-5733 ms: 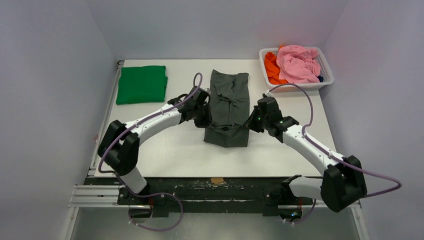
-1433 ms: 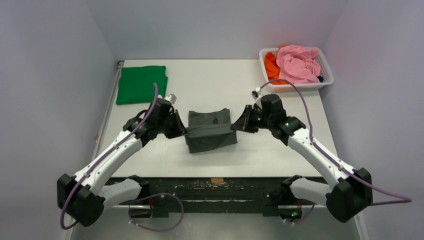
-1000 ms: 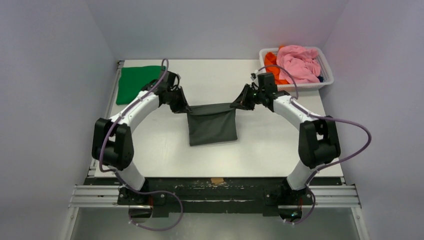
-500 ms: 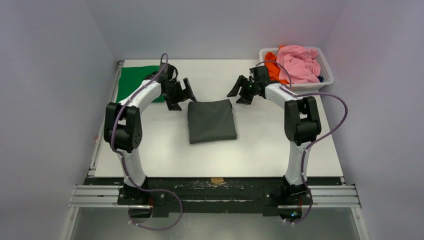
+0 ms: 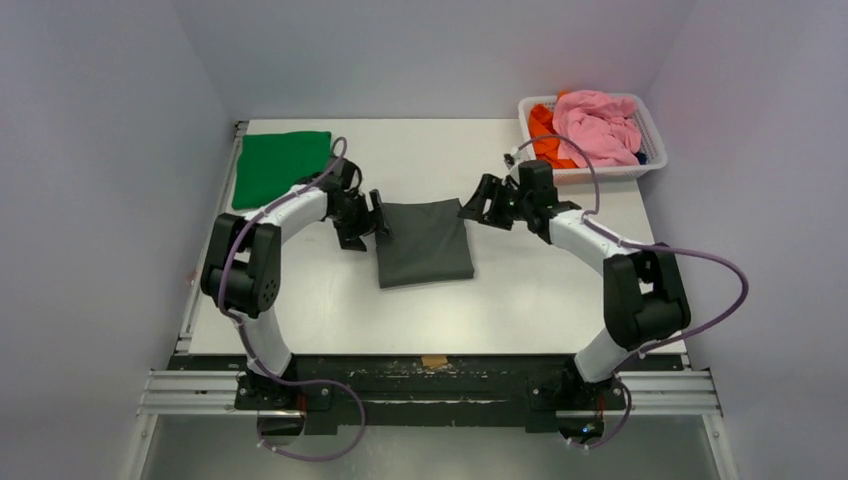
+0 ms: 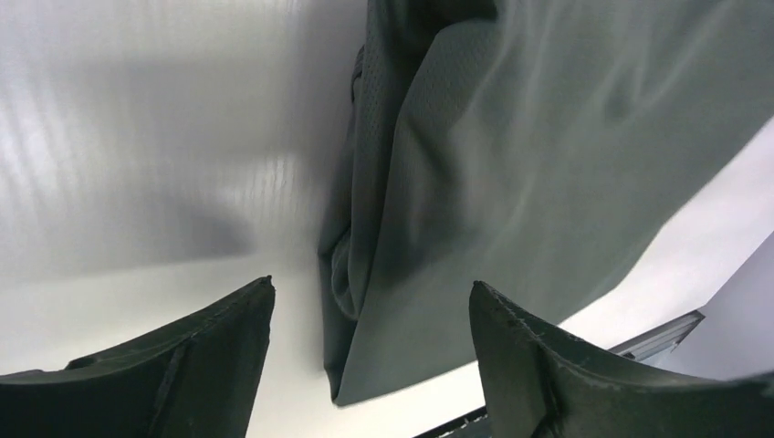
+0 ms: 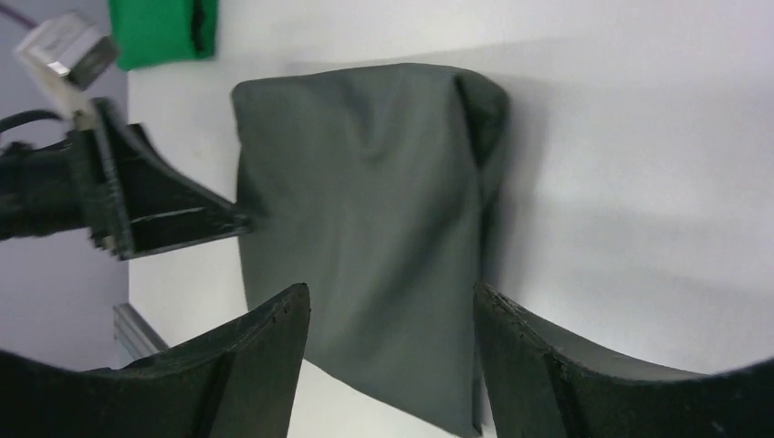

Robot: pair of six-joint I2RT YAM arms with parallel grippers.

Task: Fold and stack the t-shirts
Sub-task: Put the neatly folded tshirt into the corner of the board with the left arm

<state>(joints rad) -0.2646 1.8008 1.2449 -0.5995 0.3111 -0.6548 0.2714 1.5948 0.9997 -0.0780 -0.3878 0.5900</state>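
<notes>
Dark charcoal-grey folded t-shirt [image 5: 424, 240] lay flat as a compact rectangle mid white surface [image 5: 430, 150], edges roughly square to it.

Left gripper [image 5: 365, 222] sat just beside the shirt's left edge, jaws spread, gripping nothing. Left wrist view showed cloth lying below the gap between the fingers [image 6: 183, 365], not pinched.

Right gripper [image 5: 481, 205] hung just off the shirt's far-right corner, jaws also spread and empty.

The 2 grippers flanked the shirt on opposite sides. That fits 2-arm handling of wide limp cloth: 1 side each keeps the middle from sagging.

Bright green folded t-shirt [image 5: 280, 168] lay at the far-left corner of the surface, well apart from the grey one. It was likely parked there as the base of the stack, clear of the folding area.

White plastic mesh basket [image 5: 625, 172] at far right held pink and orange cloth; neither gripper touched it.

Judgement:
- The grey fold looked done.
- Stacking was not yet done, since the 2 shirts lay apart.
- The next move would probably need a grip through all layers at the grey shirt's edges, else the fold opens on lift.
- The left edge looked bunched with loose layers in the left wrist view, so that was the risk spot.
</notes>
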